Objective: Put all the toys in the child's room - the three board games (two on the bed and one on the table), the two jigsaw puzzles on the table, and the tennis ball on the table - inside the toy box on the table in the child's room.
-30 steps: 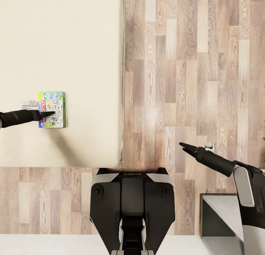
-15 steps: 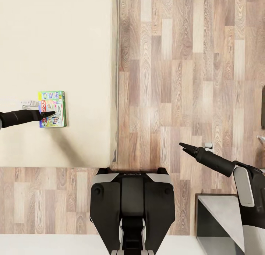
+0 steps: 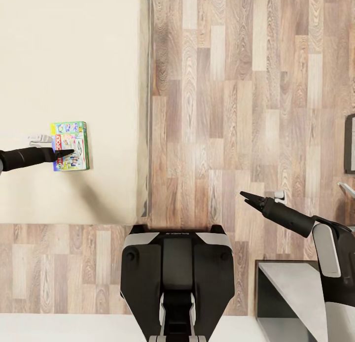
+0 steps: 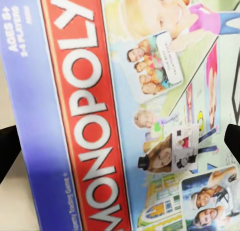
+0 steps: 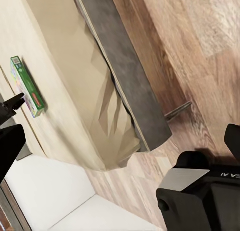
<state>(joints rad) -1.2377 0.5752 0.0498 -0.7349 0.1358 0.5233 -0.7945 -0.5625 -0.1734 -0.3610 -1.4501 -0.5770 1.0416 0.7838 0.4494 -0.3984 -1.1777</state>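
Left tool (image 3: 68, 153): dark tapered fingers on a black arm reaching in from the head view's left edge, tips over the lid of the Monopoly box (image 3: 70, 146). In the left wrist view two dark fingertips (image 4: 9, 148) sit at opposite edges with the box lid between them; whether they press the box or merely straddle it cannot be told.

Monopoly box (image 4: 125, 111): flat rectangular printed cardboard, green sides, red banner with white lettering, blue band beside it, cartoon and photo panels. Lies flat on the bed (image 3: 74, 61), well in from the bed's edge. From the right wrist view it shows as a thin green slab (image 5: 27, 86).

Right tool (image 3: 248, 197): slim black fingers, tips wide apart, nothing between them, held in the air over the floor (image 3: 236, 85), well apart from the bed.

Bed: broad smooth cream-beige top, matt, with a grey side frame (image 5: 125, 81) along its edge and a thin leg beneath.

Floor: wood planks in mixed brown and pale tones, visible grain.

Robot base (image 3: 176, 273): black and grey casing, low centre of the head view.

Grey-topped cabinet (image 3: 291, 295): dark sides, beside the right arm.
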